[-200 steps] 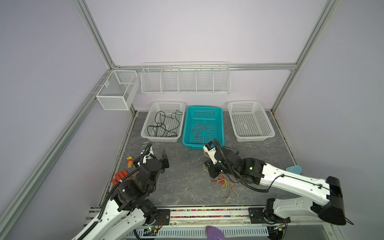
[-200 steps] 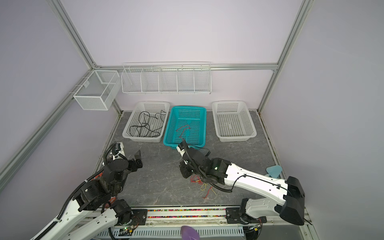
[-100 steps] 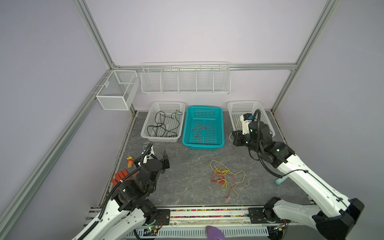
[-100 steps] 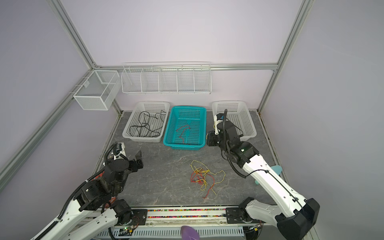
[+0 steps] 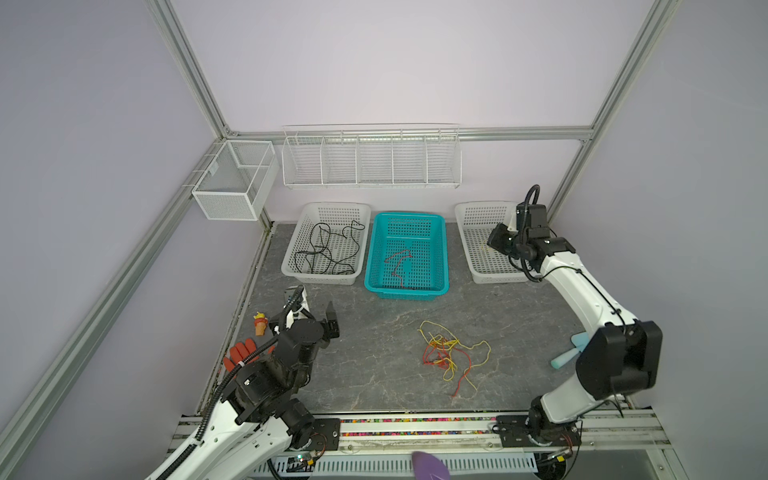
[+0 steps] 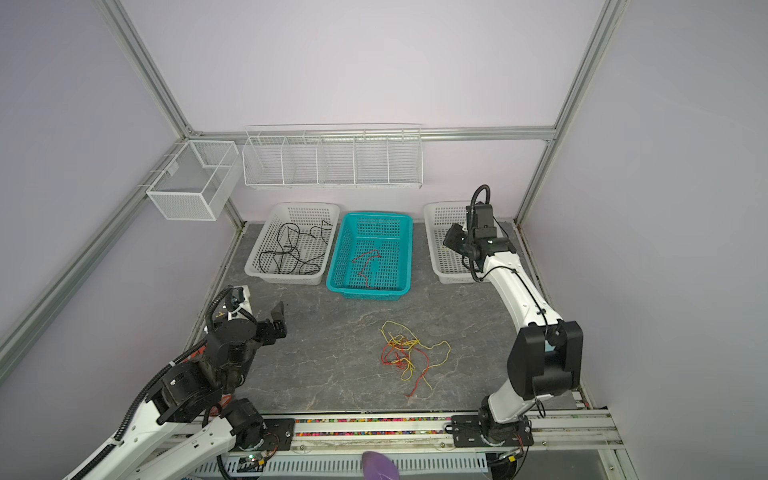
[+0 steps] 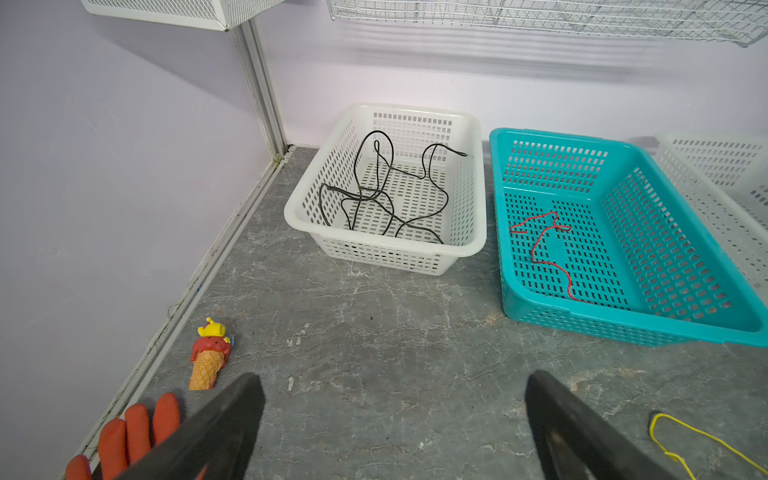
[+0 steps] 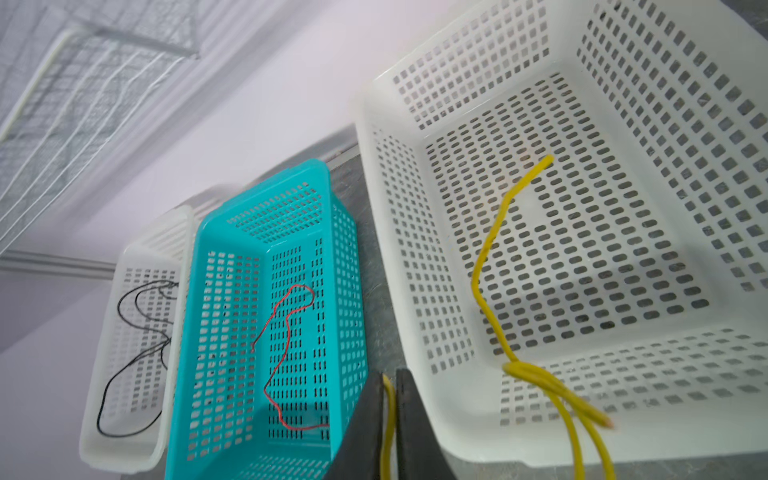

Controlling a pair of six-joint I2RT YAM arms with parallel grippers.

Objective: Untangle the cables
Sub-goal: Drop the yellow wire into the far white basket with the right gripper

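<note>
**Listener:** What lies before you, largest things first?

**Me:** A grey, stone-patterned table [image 5: 374, 324] inside a pale lilac booth. Three slotted baskets stand side by side along its far edge: the left white basket [image 5: 318, 276], the teal basket [image 5: 405, 291] in the middle, and the right white basket [image 5: 494, 277]. My right gripper [image 8: 388, 374] hangs over the right white basket. Its jaws are almost together, pinching a yellow cable [image 8: 515, 368] whose free end hangs above the basket floor. My left gripper [image 7: 392, 376] waits raised at the table's left side, jaws wide apart and holding nothing. In mid-table, well apart from both grippers, lies a tangle of red and yellow cables [image 5: 444, 353]. A black cable [image 7: 374, 193] sprawls in the left white basket, and a single red cable [image 7: 559, 227] lies in the teal basket.

**Listener:** What could go wrong from here?

**Me:** I judge the yellow cable to be springy and kinked, with a doubled loop near the basket's near wall. When I let go, it could flick over the rim. It could also cling to a pad and trail out behind me as I leave.

**Listener:** What has changed?

**Me:** A second ago my right gripper was above the tangle, covering part of it. Half a second ago it had reached the right white basket's near corner, and now it is above the basket. My left arm has not moved.
</note>
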